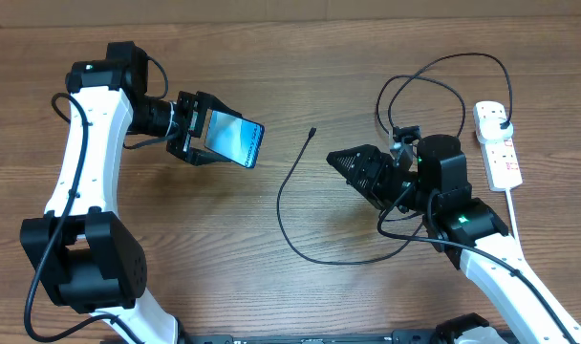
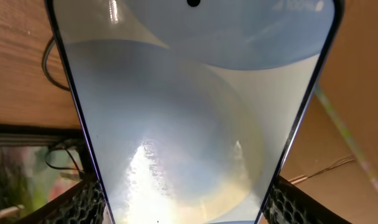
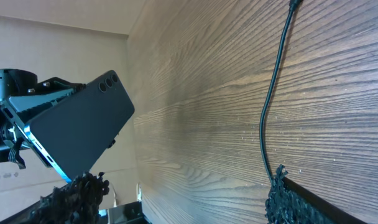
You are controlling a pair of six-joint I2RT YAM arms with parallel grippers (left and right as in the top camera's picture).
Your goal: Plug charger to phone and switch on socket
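- The left claw [image 1: 206,136] is clamped on the lower part of a slim rectangular dark-edged phone [image 1: 235,139] with a pale blue-to-white screen. It holds the phone clear of the brown wood-grain surface [image 1: 300,57] and tilted, with one short edge facing the other arm. I'd say that is the camera end, not the port end.
- In the left wrist view, the screen [image 2: 195,112] fills the picture between the meshed fingers [image 2: 83,205], so the hold looks square.
- The right claw [image 1: 340,161] stands wide apart with nothing in it, pointed across at the phone. Its own camera sees the phone's dark back [image 3: 77,134].
- The long thin black charger cable [image 1: 283,196] lies loose on the surface. Its small connector tip [image 1: 312,131] sits between the two claws, apart from both.
- In the right wrist view, the cable [image 3: 270,112] runs right up to one finger [image 3: 288,199]. It is not lined up for a pick.
- The white elongated power strip [image 1: 501,153] lies beyond the right arm with the black plug [image 1: 502,116] apparently seated. I cannot tell the switch position.
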